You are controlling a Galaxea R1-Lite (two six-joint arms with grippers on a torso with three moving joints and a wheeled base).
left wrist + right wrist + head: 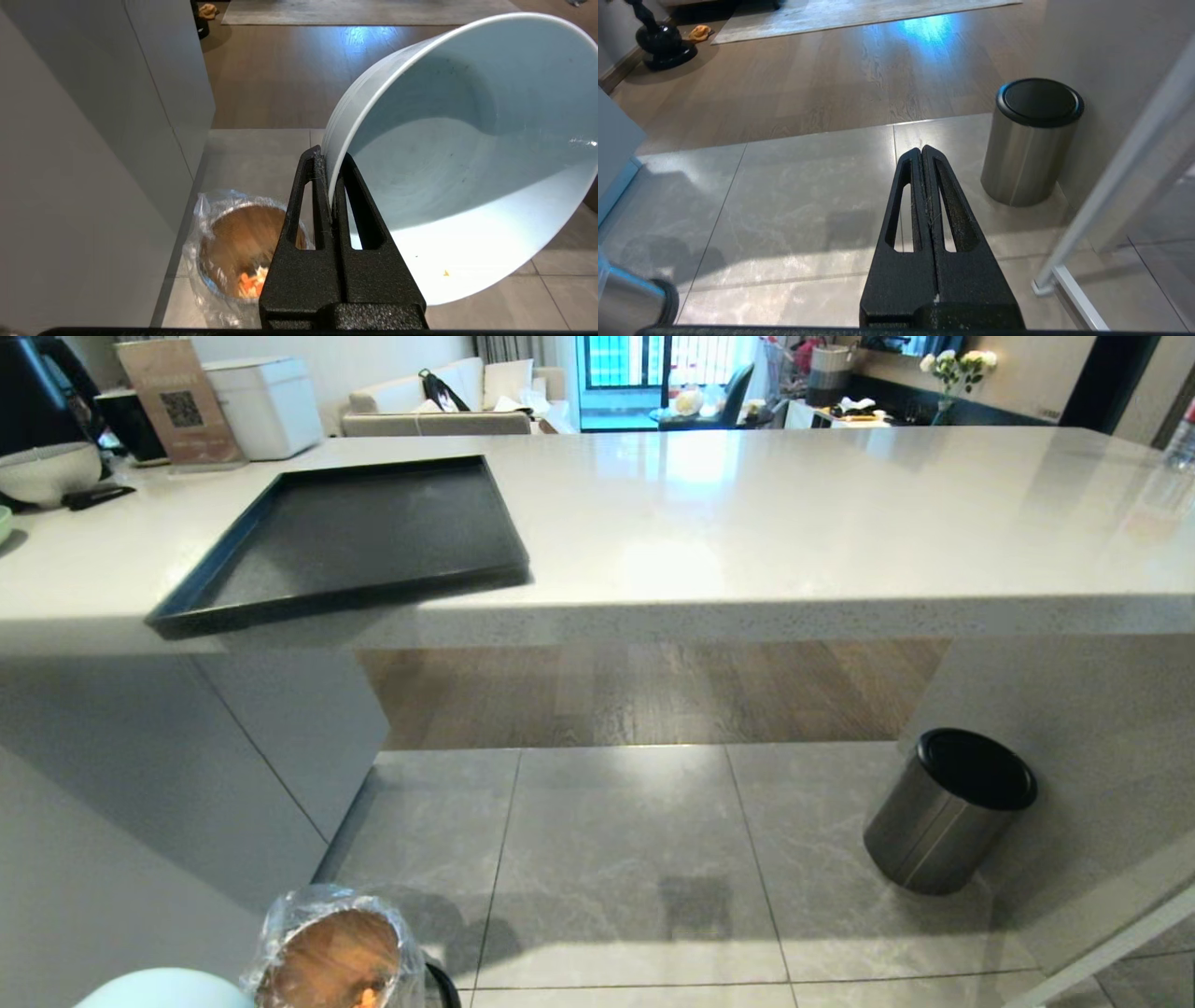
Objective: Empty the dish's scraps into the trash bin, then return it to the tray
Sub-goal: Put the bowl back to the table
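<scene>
A pale stone tabletop fills the upper half of the head view, and the black tray lies on it at upper left, its near corner jutting just over the edge. That is the relation the coming move turns on: the tray sits high and far up the frame, while the dish shows only as a pale sliver at the bottom left edge, just beside the bagged trash bin on the tiled floor. Judging by this, the dish must travel up and away from the bin to reach the tray, and the left arm, already carrying it, is the nearer one.

The left wrist view gives what the head view cannot. The left claw is pinched shut on the dish's rim, the bowl tipped on edge with its open face toward the camera at the right of frame. The scraps lie in the bin at lower left; only an orange crumb clings inside the bowl. The dumping looks all but done.

The right wrist view shows the right claw closed on nothing, hanging over bare tile, with a steel bin at upper right.
</scene>
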